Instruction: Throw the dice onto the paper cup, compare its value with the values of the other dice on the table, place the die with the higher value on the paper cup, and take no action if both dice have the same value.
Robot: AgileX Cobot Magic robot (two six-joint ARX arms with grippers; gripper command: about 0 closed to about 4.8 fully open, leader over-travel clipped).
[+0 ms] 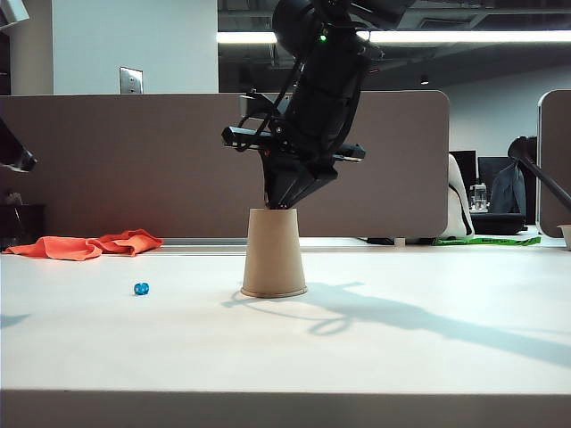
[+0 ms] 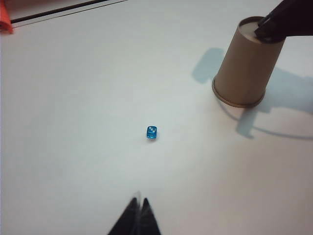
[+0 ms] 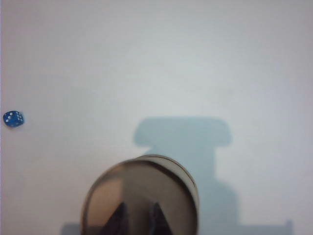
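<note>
My right jaws (image 3: 138,215) sit nearly closed above the upturned paper cup (image 1: 273,254); left jaws (image 2: 138,210) pressed together. Only wrist views show the blue die's (image 3: 13,118) pips; no writing anywhere.

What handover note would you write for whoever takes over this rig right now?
Left gripper: fingers shut, empty, above the table short of the blue die.
Right gripper: fingers at the upturned base of the paper cup; whether they hold anything cannot be told.
Cup stands upside down; the blue die lies apart, to its left in the exterior view. The purple die shows in no view.
Done: no die visible on the cup.
Left: compare values, place the higher die on the cup.
</note>
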